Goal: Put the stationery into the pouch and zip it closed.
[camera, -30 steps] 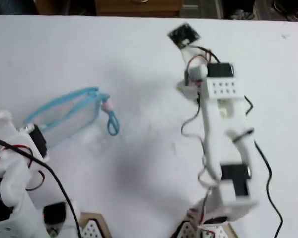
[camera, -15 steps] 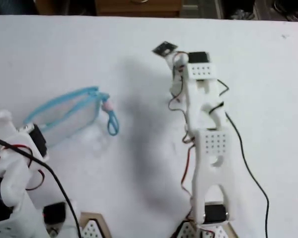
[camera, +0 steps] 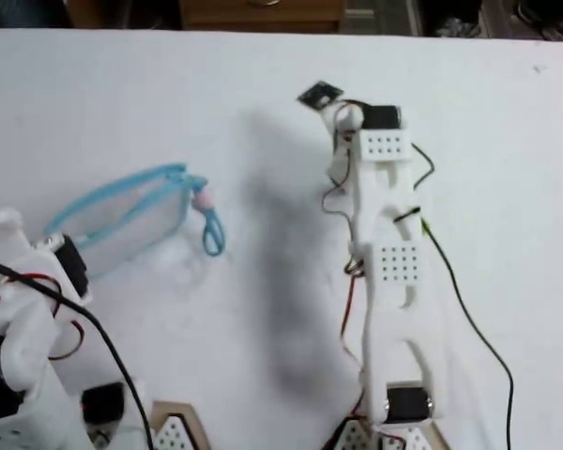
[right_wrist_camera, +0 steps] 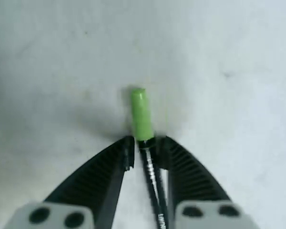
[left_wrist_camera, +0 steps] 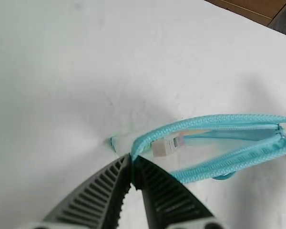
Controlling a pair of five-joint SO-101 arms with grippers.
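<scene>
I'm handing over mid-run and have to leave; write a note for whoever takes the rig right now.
Left pincer: shut on the end of the clear plastic pouch with turquoise zip, lying unzipped on the white table.
Right pincer: shut on the black pen with green tip, well apart from the pouch.
Done: pen gripped, pouch end held.
Left: pen into pouch, zip it closed.

The left gripper (left_wrist_camera: pixel 131 161) pinched the near end of the clear pouch (left_wrist_camera: pixel 238 155) by its blue zip edge; a small white block (left_wrist_camera: pixel 166 147) lay inside, on the white table (left_wrist_camera: pixel 62 67).
</scene>
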